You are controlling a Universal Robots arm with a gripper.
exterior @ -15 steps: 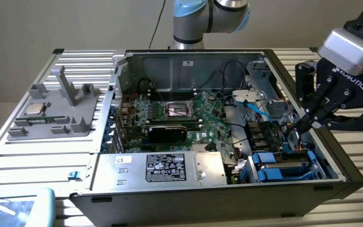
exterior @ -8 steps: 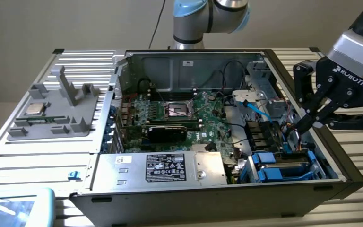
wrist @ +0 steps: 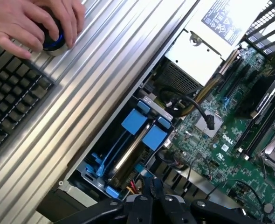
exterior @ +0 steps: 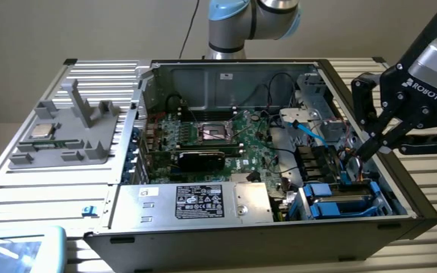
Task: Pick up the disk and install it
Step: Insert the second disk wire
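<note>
An open computer case (exterior: 226, 68) is seen on a slatted table (exterior: 44, 187). The disk (exterior: 342, 199) is seated in its bay at the case's corner, beside cables (exterior: 309, 133). The gripper (exterior: 370, 149) is held just above it, fingers (wrist: 152, 189) pressed together, empty. A hand (wrist: 32, 21) is rested on a knob (wrist: 53, 39) beside a keyboard (wrist: 11, 98).

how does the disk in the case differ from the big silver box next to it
The disk has a bright blue plastic bracket; the silver box is bare metal with a black label. The disk is smaller and sits in a corner bay, near the shut gripper; the box is larger and spans the case's front edge. Both sit inside the open case.
</note>
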